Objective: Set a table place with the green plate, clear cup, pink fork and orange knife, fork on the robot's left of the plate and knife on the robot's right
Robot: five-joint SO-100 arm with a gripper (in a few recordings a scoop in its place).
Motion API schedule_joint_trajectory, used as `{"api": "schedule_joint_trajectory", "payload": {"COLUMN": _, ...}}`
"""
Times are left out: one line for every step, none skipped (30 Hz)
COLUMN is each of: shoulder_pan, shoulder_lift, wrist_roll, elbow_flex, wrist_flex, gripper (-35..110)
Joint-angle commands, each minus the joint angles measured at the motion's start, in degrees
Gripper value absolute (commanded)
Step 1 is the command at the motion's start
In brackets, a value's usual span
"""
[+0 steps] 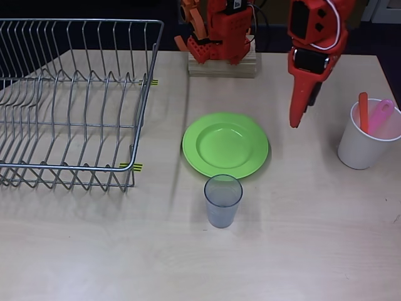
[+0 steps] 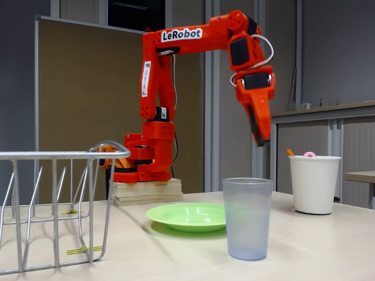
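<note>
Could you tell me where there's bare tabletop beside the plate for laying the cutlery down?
Bare wood flanks the round lime-green plastic plate both sides: towards the wire dish rack, and towards the white opaque cup. The front is crowded: the translucent tumbler stands close to the rim.

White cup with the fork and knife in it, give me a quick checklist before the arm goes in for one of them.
1. Green plate flat on the table: ok.
2. Clear cup upright in front of the plate: ok.
3. Pink fork and orange knife standing in the white cup: ok.
4. Gripper empty, jaws partly open: ok.
5. Gripper above the white cup: not ok, it hangs beside it.
6. Dish rack out of the way: ok.
</note>
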Motion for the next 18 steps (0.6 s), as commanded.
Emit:
{"api": "schedule_joint_trajectory", "payload": {"shoulder_pan": -4.7, "shoulder_lift": 3.6, "wrist_roll": -0.8, "elbow_flex": 1.6, "wrist_flex": -1.3, "gripper": 31}}
{"api": "schedule_joint_trajectory", "payload": {"shoulder_pan": -5.8, "shoulder_lift": 4.0, "wrist_roll": -4.3, "elbow_flex": 2.5, "wrist_flex": -3.3, "gripper": 31}}
{"api": "schedule_joint_trajectory", "payload": {"shoulder_pan": -6.8, "shoulder_lift": 4.4, "wrist_roll": -9.9, "elbow_flex": 3.7, "wrist_flex": -6.4, "gripper": 31}}
{"api": "schedule_joint_trajectory", "payload": {"shoulder_pan": -7.6, "shoulder_lift": 4.8, "wrist_roll": -15.1, "elbow_flex": 4.7, "wrist_flex": -9.6, "gripper": 31}}
{"api": "schedule_joint_trajectory", "payload": {"shoulder_pan": -8.2, "shoulder_lift": 5.2, "wrist_roll": -21.5, "elbow_flex": 5.5, "wrist_flex": -11.5, "gripper": 31}}
{"api": "schedule_joint_trajectory", "payload": {"shoulder_pan": -8.8, "shoulder_lift": 5.3, "wrist_roll": -27.6, "elbow_flex": 5.9, "wrist_flex": -11.9, "gripper": 33}}
{"api": "schedule_joint_trajectory", "payload": {"shoulder_pan": -9.1, "shoulder_lift": 5.4, "wrist_roll": -29.6, "elbow_flex": 6.1, "wrist_flex": -11.3, "gripper": 41}}
{"api": "schedule_joint_trajectory", "payload": {"shoulder_pan": -9.5, "shoulder_lift": 5.6, "wrist_roll": -29.6, "elbow_flex": 6.2, "wrist_flex": -10.5, "gripper": 48}}
{"api": "schedule_joint_trajectory", "payload": {"shoulder_pan": -9.8, "shoulder_lift": 5.8, "wrist_roll": -31.0, "elbow_flex": 6.4, "wrist_flex": -10.3, "gripper": 46}}
{"api": "schedule_joint_trajectory", "payload": {"shoulder_pan": -10.1, "shoulder_lift": 6.0, "wrist_roll": -33.0, "elbow_flex": 6.6, "wrist_flex": -10.5, "gripper": 42}}
{"api": "schedule_joint_trajectory", "payload": {"shoulder_pan": -10.4, "shoulder_lift": 6.2, "wrist_roll": -35.5, "elbow_flex": 6.6, "wrist_flex": -10.8, "gripper": 39}}
{"api": "schedule_joint_trajectory", "payload": {"shoulder_pan": -10.5, "shoulder_lift": 6.5, "wrist_roll": -37.4, "elbow_flex": 6.6, "wrist_flex": -10.9, "gripper": 36}}
{"api": "schedule_joint_trajectory", "payload": {"shoulder_pan": -10.7, "shoulder_lift": 6.7, "wrist_roll": -38.5, "elbow_flex": 6.4, "wrist_flex": -10.9, "gripper": 35}}
{"api": "schedule_joint_trajectory", "payload": {"shoulder_pan": -10.8, "shoulder_lift": 6.9, "wrist_roll": -38.6, "elbow_flex": 6.4, "wrist_flex": -10.9, "gripper": 33}}
{"api": "schedule_joint_trajectory", "payload": {"shoulder_pan": -11.0, "shoulder_lift": 7.3, "wrist_roll": -38.3, "elbow_flex": 6.5, "wrist_flex": -10.5, "gripper": 33}}
{"api": "schedule_joint_trajectory", "payload": {"shoulder_pan": -11.2, "shoulder_lift": 7.6, "wrist_roll": -37.9, "elbow_flex": 6.7, "wrist_flex": -10.3, "gripper": 33}}
{"api": "schedule_joint_trajectory", "payload": {"shoulder_pan": -11.6, "shoulder_lift": 7.6, "wrist_roll": -37.4, "elbow_flex": 6.9, "wrist_flex": -9.8, "gripper": 33}}
{"api": "schedule_joint_trajectory", "payload": {"shoulder_pan": -12.0, "shoulder_lift": 7.7, "wrist_roll": -38.2, "elbow_flex": 7.1, "wrist_flex": -10.0, "gripper": 30}}
